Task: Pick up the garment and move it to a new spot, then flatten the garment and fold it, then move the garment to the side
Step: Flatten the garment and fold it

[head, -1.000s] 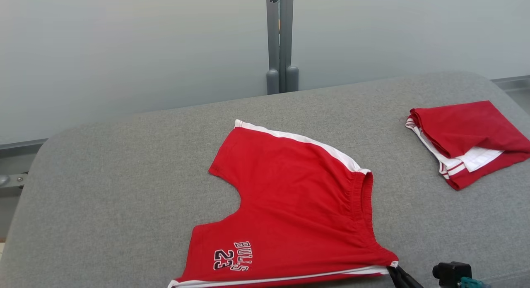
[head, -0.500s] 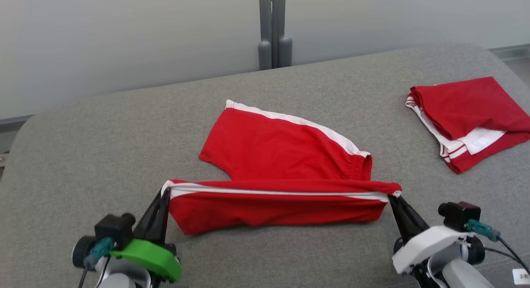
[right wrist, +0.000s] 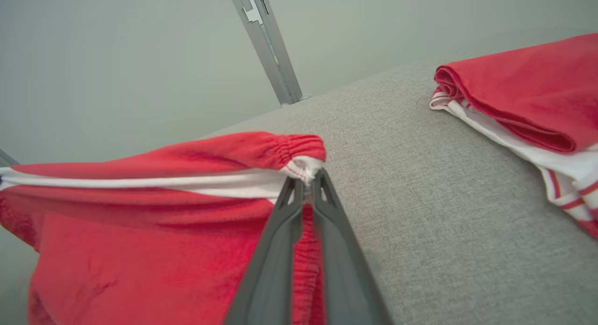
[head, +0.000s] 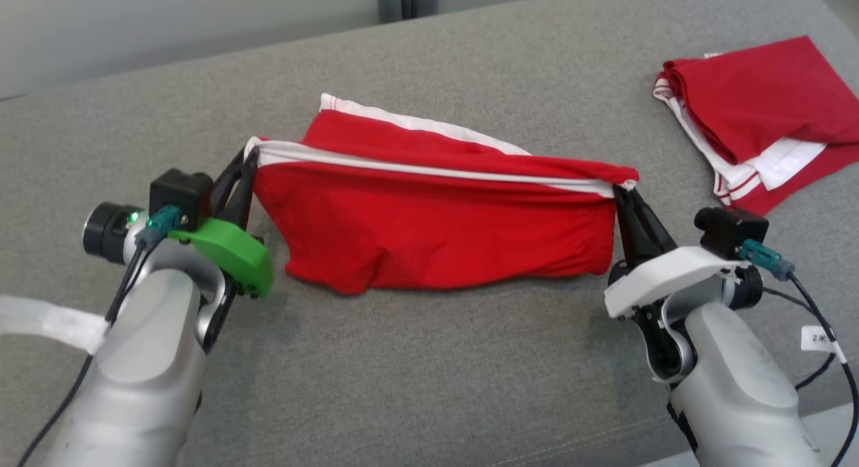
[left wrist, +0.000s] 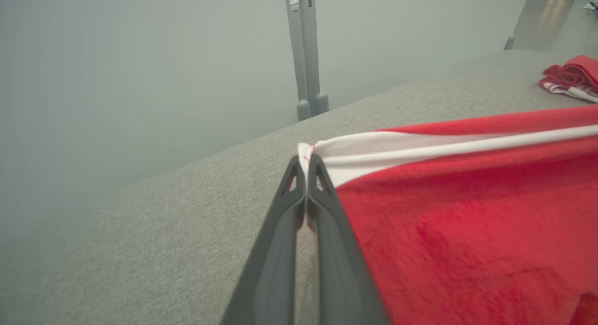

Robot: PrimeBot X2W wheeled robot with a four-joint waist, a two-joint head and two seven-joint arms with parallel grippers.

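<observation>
Two end effectors at garment corners

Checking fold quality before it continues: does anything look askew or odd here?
Nothing damaged. The red shorts span between the left end effector and right end effector, each shut on a corner of the white-striped edge; the lower hem sags unevenly, deeper towards the left. The folded garment shows white fabric poking out.

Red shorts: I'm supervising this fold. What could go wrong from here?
The left gripper and right gripper pinch only the white-trimmed corner tips of the red shorts, so a corner could slip out. The hanging half sags unevenly and may land creased.
</observation>
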